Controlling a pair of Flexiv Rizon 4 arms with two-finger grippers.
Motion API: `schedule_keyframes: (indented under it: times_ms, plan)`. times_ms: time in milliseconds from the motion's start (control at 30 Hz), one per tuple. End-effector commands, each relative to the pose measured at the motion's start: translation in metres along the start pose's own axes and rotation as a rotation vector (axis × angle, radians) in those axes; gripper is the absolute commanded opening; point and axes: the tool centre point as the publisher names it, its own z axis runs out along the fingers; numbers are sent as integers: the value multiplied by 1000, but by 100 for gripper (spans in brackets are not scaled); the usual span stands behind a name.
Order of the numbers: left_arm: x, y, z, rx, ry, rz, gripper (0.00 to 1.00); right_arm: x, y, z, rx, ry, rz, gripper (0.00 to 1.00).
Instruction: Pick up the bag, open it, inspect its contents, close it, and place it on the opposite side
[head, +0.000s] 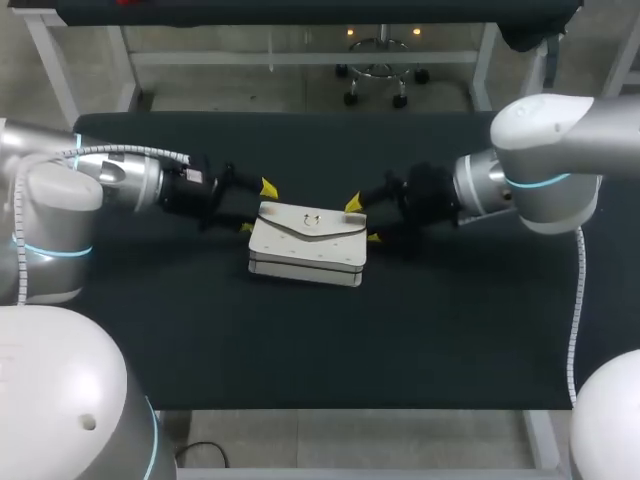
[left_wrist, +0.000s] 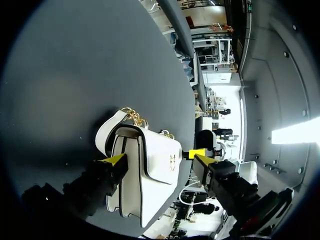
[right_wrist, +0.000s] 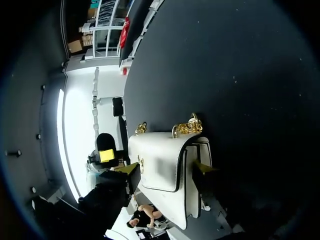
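A white flap bag (head: 305, 245) with a gold clasp lies flat in the middle of the black table (head: 300, 350). My left gripper (head: 257, 208) is at the bag's left end and stands open. In the left wrist view one fingertip (left_wrist: 115, 160) is beside the side panel of the bag (left_wrist: 150, 185), while the other stands clear above the flap. My right gripper (head: 363, 221) is at the bag's right end, open, its yellow tips straddling that end. In the right wrist view the bag (right_wrist: 165, 150) sits just ahead of the right gripper (right_wrist: 168, 169), with its gold chain (right_wrist: 187, 127) on the far side.
Black table surface stretches on all sides of the bag, with wide room toward the front edge (head: 350, 405). Both arms come in low from the sides, level with the bag.
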Motion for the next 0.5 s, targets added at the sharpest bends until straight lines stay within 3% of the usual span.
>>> schedule_keyframes:
  times_ms: [33,367,500]
  plan:
    - [4,10,-14,30,-12,2,100,-1,-8,-13,-18,-12,3,100]
    - [4,10,-40,91,-81,11,100,-2,-27,-30,-18,-59,-31,100]
    - [1,9,-51,111,-130,7,100,-3,-39,-34,8,-69,-49,84]
